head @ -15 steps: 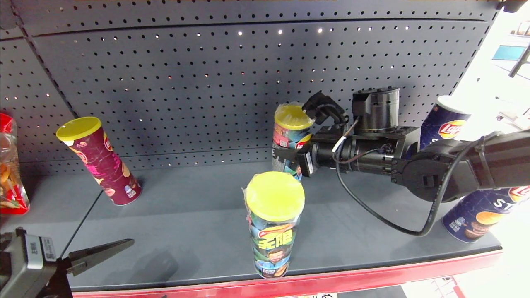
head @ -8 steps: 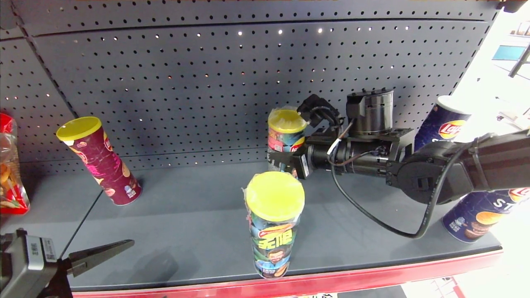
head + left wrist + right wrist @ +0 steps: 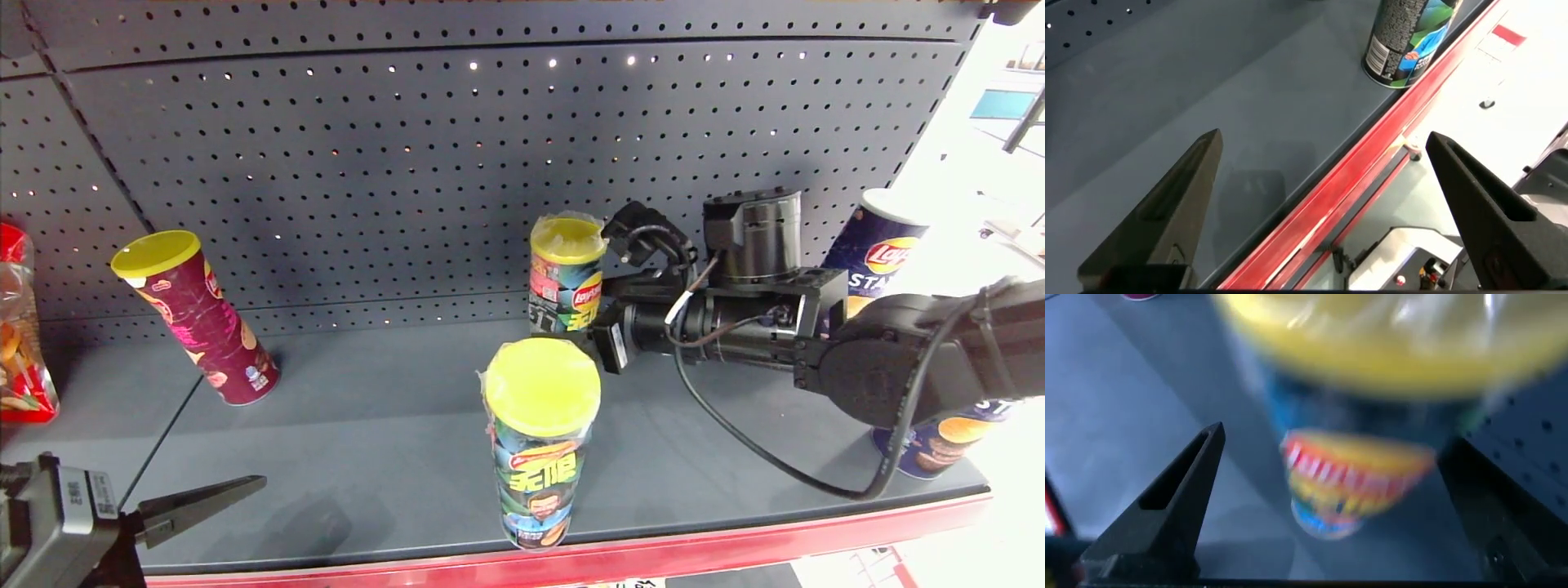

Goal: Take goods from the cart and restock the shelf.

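Right hand (image 3: 1335, 437): we log it as released, fingers spread wide to either side of the lower body of the back can (image 3: 566, 273). Whether a finger touches the can we cannot tell.

Back can: yellow lid, colourful label, upright at the rear of the shelf (image 3: 367, 425), just in front of the pegboard panel (image 3: 408, 163).

Front can (image 3: 539, 441): we list a second one of the same kind, yellow lid, upright near the shelf's red front strip (image 3: 735, 549), in front of the back can and apart from it.

Left hand (image 3: 1324, 137): we note it released and holding nothing, fingers wide apart, low at the left over the shelf's front edge. The base of the front can shows beyond it.

Maroon can (image 3: 200, 318): yellow lid, tilted with its top toward the left, on the left part of the shelf near the panel.

Rear blue can (image 3: 878, 241) and front blue can (image 3: 939, 441): we enter both at the right end, each partly behind the right arm.

Red bag (image 3: 16, 343): far left edge.
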Controlling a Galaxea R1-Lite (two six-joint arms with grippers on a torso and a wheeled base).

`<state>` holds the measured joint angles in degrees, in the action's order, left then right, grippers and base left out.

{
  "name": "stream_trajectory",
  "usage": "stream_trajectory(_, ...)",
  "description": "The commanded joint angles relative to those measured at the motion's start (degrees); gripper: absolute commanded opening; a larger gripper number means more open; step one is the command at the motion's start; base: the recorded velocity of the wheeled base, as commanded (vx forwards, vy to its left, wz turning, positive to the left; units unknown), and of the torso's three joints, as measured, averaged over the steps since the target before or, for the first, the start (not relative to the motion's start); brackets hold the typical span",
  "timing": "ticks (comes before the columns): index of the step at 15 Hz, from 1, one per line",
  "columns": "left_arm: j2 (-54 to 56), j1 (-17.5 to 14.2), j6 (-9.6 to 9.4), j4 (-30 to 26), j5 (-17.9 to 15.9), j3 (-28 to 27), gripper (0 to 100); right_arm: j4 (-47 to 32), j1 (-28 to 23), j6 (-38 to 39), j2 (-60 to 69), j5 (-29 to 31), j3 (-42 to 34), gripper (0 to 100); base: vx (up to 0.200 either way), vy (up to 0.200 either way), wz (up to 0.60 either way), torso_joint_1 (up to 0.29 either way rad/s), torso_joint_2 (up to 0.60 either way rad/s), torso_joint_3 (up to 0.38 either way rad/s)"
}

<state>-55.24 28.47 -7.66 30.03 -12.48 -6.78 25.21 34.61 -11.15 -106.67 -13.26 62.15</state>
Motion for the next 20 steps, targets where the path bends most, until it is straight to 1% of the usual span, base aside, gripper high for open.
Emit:
stream_trajectory(1, -0.84, 0.10, 0.01, -0.05, -0.09, 0.01, 100, 0.01, -0.07, 1.13, 5.07, 1.05, -4.23, 100, 0.000, 0.000, 0.00, 0.000, 0.00, 0.000)
stream_trajectory(4, -3.48, 0.01, -0.25, 0.03, -0.09, -0.43, 100, 0.10, -0.24, 1.49, 11.31, 1.66, -11.70, 100, 0.000, 0.000, 0.00, 0.000, 0.00, 0.000)
stream_trajectory(6, -5.23, 0.01, -0.69, 0.03, -0.09, -0.87, 100, 0.10, -0.24, 1.49, 14.65, 2.19, -15.21, 100, 0.000, 0.000, 0.00, 0.000, 0.00, 0.000)
stream_trajectory(8, -8.22, 0.19, -2.19, 0.21, -0.35, -1.13, 100, 0.10, -0.24, 1.49, 19.22, 2.54, -19.70, 100, 0.000, 0.000, 0.00, 0.000, 0.00, 0.000)
stream_trajectory(9, -9.10, 0.19, -2.54, 0.21, -0.44, -1.48, 100, 0.10, -0.24, 1.49, 20.71, 2.72, -21.01, 100, 0.000, 0.000, 0.00, 0.000, 0.00, 0.000)
stream_trajectory(11, -12.70, 0.19, -2.63, 0.21, -0.70, -3.68, 100, 0.10, -0.33, 1.49, 24.93, 4.30, -24.35, 100, 0.000, 0.000, 0.00, 0.000, 0.00, 0.000)
stream_trajectory(13, -16.31, 0.19, -2.72, 0.30, -2.37, -6.32, 100, -0.07, -0.33, 1.49, 30.03, 4.21, -28.40, 100, 0.000, 0.000, 0.00, 0.000, 0.00, 0.000)
stream_trajectory(14, -18.15, 0.19, -2.72, 0.30, -2.63, -7.37, 100, -0.07, -0.33, 1.40, 32.66, 4.12, -30.68, 100, 0.000, 0.000, 0.00, 0.000, 0.00, 0.000)
stream_trajectory(16, -20.97, 0.19, -2.72, 0.47, -2.63, -7.99, 100, -0.51, -0.24, 1.40, 37.85, 4.39, -33.85, 100, 0.000, 0.000, 0.00, 0.000, 0.00, 0.000)
stream_trajectory(17, -21.32, 0.28, -2.72, 0.56, -2.72, -7.99, 100, -0.86, -0.24, 1.31, 38.73, 4.47, -34.11, 100, 0.000, 0.000, 0.00, 0.000, 0.00, 0.000)
stream_trajectory(18, -22.64, 0.54, -2.80, 0.56, -2.72, -8.34, 100, -5.08, -0.24, 1.05, 43.91, 4.56, -34.29, 100, 0.000, 0.000, 0.00, 0.000, 0.00, 0.000)
stream_trajectory(20, -23.69, 0.71, -2.80, 0.56, -2.72, -8.69, 100, -10.88, -0.33, 1.05, 49.89, 5.35, -33.93, 100, 0.000, 0.000, 0.00, 0.000, 0.00, 0.000)
